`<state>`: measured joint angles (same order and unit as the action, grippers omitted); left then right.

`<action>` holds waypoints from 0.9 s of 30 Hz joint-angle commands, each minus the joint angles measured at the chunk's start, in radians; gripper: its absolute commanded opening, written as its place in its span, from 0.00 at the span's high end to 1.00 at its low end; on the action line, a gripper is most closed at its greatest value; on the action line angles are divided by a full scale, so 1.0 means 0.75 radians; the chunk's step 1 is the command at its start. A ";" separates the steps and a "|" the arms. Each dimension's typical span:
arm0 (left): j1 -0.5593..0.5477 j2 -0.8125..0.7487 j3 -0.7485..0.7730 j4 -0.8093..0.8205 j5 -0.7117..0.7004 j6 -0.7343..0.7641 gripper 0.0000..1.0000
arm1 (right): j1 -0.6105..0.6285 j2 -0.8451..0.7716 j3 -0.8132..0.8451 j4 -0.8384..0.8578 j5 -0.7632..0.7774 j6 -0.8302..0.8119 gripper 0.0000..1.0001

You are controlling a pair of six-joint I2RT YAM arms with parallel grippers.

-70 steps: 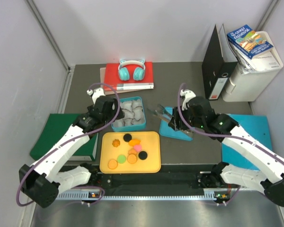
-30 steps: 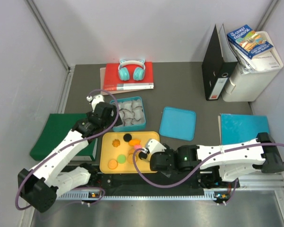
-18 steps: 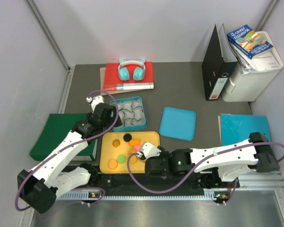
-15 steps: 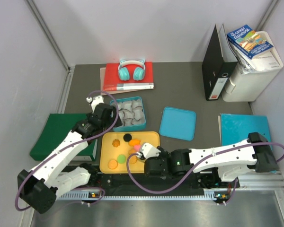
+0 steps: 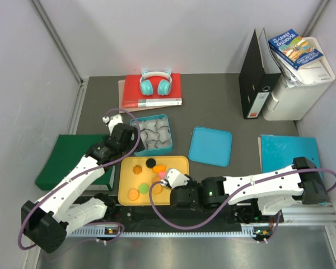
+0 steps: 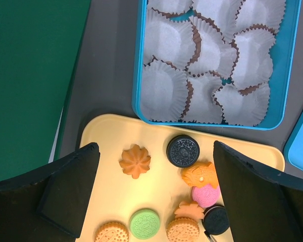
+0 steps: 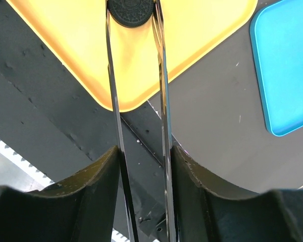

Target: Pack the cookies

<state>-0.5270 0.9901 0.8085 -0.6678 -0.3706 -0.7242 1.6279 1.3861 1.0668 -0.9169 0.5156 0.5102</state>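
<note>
Pinching thin metal tongs [image 7: 113,91] in the right claw [image 7: 141,169], bracketing with the blades a black cookie [image 7: 130,12] lying on the yellow tray [image 6: 106,166] among the other cookies [image 6: 135,161]. Judging it light, stiff and slick-edged: taking it across the rim at its widest, squeezing gently, guarding against a sideways pop. Holding the left claw [image 6: 155,169] spread wide above tray and paper-cup tin [image 6: 137,75].

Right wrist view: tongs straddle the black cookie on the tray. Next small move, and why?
Probably squeeze the tongs shut and lift: their tips flank the black cookie on the yellow tray, and the paper cups in the tin look empty.
</note>
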 commanded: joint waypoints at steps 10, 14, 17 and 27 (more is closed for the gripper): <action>0.001 -0.042 0.010 -0.003 -0.029 -0.002 0.02 | 0.014 -0.052 0.171 -0.174 0.210 0.003 0.60; 0.001 -0.032 0.026 -0.008 -0.052 0.002 0.02 | 0.014 -0.083 0.259 -0.252 0.276 -0.028 0.60; 0.001 -0.036 0.035 -0.020 -0.082 0.000 0.02 | 0.014 -0.105 0.302 -0.271 0.362 -0.073 0.63; 0.001 -0.083 0.031 -0.034 -0.136 -0.018 0.02 | -0.356 -0.148 0.308 0.183 0.325 -0.416 0.64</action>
<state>-0.5270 0.9554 0.8074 -0.6846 -0.4412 -0.7322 1.4582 1.3193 1.2770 -1.0027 0.7712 0.3275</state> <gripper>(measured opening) 0.983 0.388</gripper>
